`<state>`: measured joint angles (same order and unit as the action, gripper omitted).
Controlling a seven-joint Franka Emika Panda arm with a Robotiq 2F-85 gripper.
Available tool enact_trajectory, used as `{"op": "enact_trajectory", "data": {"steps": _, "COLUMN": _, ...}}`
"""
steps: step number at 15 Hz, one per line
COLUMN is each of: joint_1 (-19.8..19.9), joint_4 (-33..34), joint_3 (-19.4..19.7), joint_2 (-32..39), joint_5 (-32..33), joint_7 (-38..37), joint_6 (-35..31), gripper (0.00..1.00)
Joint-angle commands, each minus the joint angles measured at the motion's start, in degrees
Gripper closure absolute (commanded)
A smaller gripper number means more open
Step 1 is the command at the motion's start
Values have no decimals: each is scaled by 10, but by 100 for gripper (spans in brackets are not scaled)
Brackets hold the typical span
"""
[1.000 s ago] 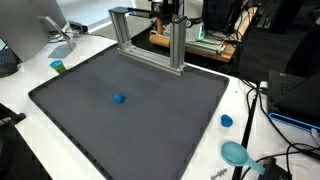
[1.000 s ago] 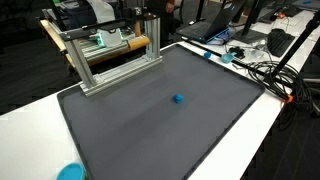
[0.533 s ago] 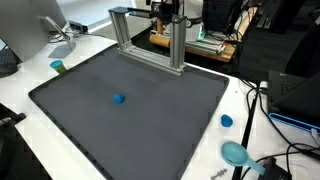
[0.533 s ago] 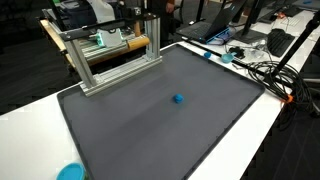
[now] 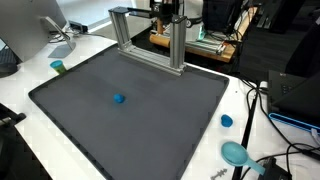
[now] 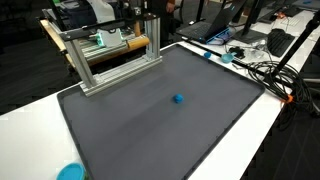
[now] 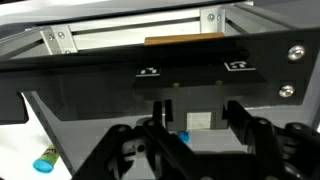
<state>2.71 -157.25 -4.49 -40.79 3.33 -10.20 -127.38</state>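
Gripper [image 7: 193,130] up against the aluminium frame [image 5: 179,45] at the back edge of the grey mat [image 5: 150,135].

In the wrist view the frame's rails cross just above the dark fingers [image 7: 150,135], with a black panel [image 7: 120,70] between. The fingers show a gap, but whether they clamp anything I cannot tell. One frame stands on the mat's back edge. One blue ball [image 5: 119,99] lies mid-mat, well apart from the gripper, with bare mat on every side. On the white table [image 5: 25,85] around the mat sit one small blue lump [image 5: 226,121], one teal scoop [image 5: 235,153] and one green cup [image 5: 58,67]. Cables [image 5: 262,100] crowd the table edge near the blue lump.
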Motion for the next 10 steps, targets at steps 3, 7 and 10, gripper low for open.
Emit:
{"op": "enact_trajectory", "data": {"steps": 3, "joint_1": -8, "joint_4": 1, "joint_3": 14, "joint_2": -3, "joint_5": -9, "joint_7": 19, "joint_6": 9, "gripper": 7}}
{"op": "enact_trajectory", "data": {"steps": 7, "joint_1": -12, "joint_4": 1, "joint_3": 32, "joint_2": -3, "joint_5": -16, "joint_7": 42, "joint_6": 12, "gripper": 24}}
{"op": "enact_trajectory", "data": {"steps": 10, "joint_1": -13, "joint_4": 1, "joint_3": 39, "joint_2": -2, "joint_5": -20, "joint_7": 54, "joint_6": 13, "gripper": 24}}
